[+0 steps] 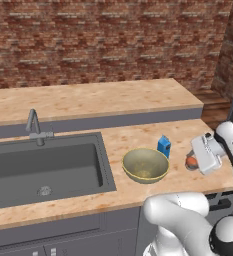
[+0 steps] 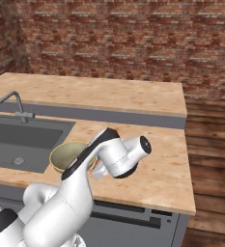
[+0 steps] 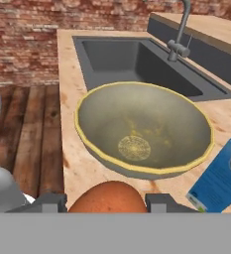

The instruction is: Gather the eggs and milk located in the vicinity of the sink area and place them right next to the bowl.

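A brown-orange egg sits between my gripper's two fingertips, and the gripper is shut on it. In the left base view the gripper holds the egg low over the counter, just right of the bowl. The olive-yellow bowl lies straight ahead of the hand, and nothing is in it. The blue milk carton stands upright just behind the bowl's right side, seen at the right edge of the hand view as milk. The dark grey sink lies left of the bowl.
A grey tap stands behind the sink. A raised counter ledge runs along the back under the brick wall. The counter ends just right of the gripper, with wooden floor beyond. My own arm covers part of the bowl.
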Controlling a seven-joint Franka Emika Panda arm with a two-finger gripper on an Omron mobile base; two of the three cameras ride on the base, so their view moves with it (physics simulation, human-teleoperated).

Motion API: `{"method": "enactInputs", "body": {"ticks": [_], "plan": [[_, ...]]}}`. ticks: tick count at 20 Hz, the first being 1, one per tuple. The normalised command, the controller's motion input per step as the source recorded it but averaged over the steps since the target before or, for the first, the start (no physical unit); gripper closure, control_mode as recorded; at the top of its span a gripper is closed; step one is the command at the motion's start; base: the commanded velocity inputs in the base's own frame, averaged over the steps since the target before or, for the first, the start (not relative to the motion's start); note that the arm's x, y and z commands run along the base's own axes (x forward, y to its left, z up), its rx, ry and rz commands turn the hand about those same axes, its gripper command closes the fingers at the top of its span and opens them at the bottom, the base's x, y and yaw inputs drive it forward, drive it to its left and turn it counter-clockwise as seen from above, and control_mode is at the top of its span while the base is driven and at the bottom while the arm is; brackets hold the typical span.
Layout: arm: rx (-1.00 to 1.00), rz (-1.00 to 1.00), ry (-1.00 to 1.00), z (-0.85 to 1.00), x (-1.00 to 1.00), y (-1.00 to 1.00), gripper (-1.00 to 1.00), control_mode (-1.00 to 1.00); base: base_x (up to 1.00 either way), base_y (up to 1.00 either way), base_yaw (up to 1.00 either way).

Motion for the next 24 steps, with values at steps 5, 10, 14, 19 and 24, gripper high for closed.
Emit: {"method": "enactInputs", "body": {"ticks": [5, 10, 14, 19, 24], "plan": [[-0.05, 0.01, 0.03, -0.25, 0.26, 0.09, 1.0, -1.0, 0.0, 0.0, 0.0], [-0.03, 0.0, 0.0, -0.31, 0.16, 0.03, 1.0, -1.0, 0.0, 0.0, 0.0], [-0.03, 0.0, 0.0, -0.29, 0.12, 0.01, 1.0, -1.0, 0.0, 0.0, 0.0], [-0.01, 0.0, 0.0, -0.17, 0.12, 0.04, 1.0, -1.0, 0.0, 0.0, 0.0], [0.0, 0.0, 0.02, -0.04, 0.11, 0.05, 1.0, -1.0, 0.0, 0.0, 0.0]]}}
